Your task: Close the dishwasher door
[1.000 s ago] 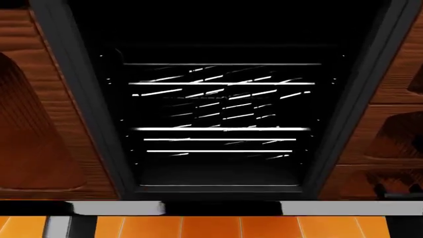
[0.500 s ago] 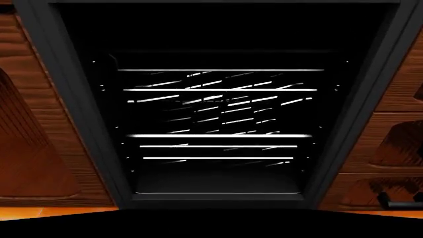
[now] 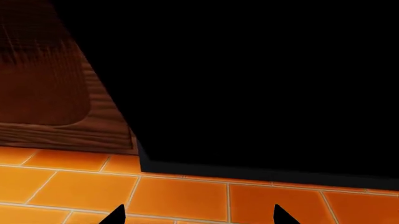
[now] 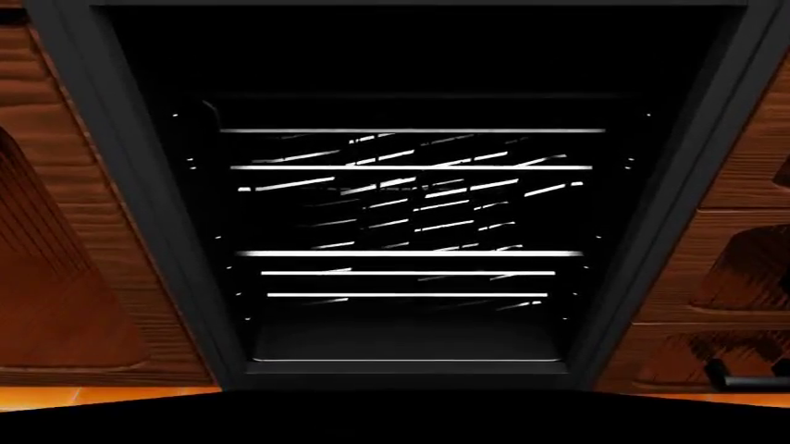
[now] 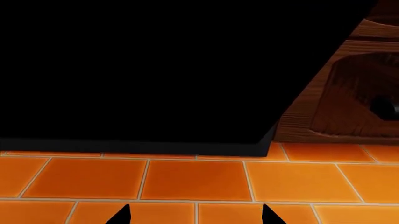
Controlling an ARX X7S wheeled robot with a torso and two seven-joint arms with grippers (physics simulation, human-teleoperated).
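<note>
The dishwasher (image 4: 395,368) stands open in the head view, a dark frame around a black cavity with silver wire racks (image 4: 408,213). A black band along the bottom edge (image 4: 395,421) looks like the lowered dishwasher door; no handle shows. The same flat black panel fills the left wrist view (image 3: 262,93) and the right wrist view (image 5: 143,74), its lower edge just above the floor. My left gripper (image 3: 196,217) and right gripper (image 5: 194,215) are open and empty, with only the fingertips (image 3: 115,217) (image 5: 121,215) showing over the tiles, apart from the panel. Neither gripper shows in the head view.
Brown wooden cabinets flank the dishwasher on the left (image 4: 62,231) (image 3: 44,70) and the right (image 4: 741,250) (image 5: 349,93). A short drawer handle (image 4: 741,379) sits low on the right. Orange tiled floor (image 3: 181,196) (image 5: 187,179) lies under both grippers.
Over the last second the head view shifted: the racks sit lower in the frame, and a black band replaced the light strip and orange tiles at the bottom. Nothing changed in the last half second.
</note>
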